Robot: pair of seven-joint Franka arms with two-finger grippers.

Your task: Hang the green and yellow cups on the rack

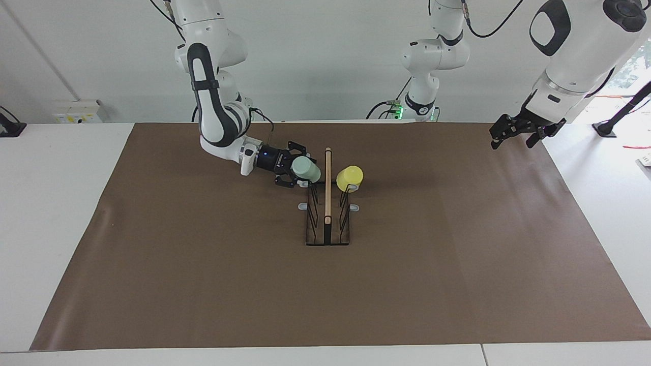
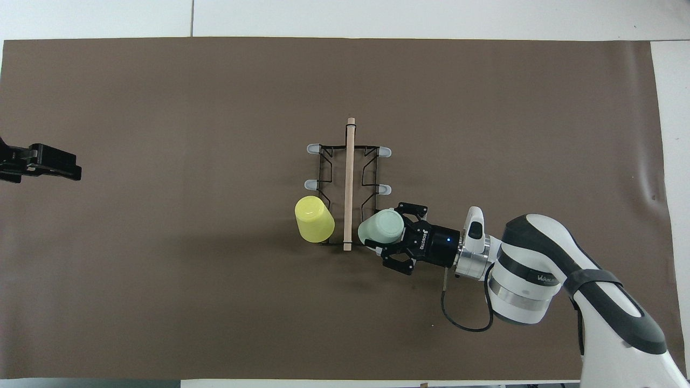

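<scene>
while the right pincer [image 1: 295, 173] pinches one green cup [image 1: 305, 170], one yellow cup [image 1: 350, 177] hung on one rack [image 1: 327, 213], left pincer [image 1: 516, 133] spread

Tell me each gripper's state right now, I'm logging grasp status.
Right gripper: shut on the green cup, at the rack.
Left gripper: waits over the mat's edge, holding nothing; fully open.

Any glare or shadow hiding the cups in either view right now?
Facing view: the bright yellow plastic cup and pale mint green plastic cup are evenly lit, and daylight glare stays at the frame's edge. Overhead view: only soft shadows on the brown mat.
</scene>
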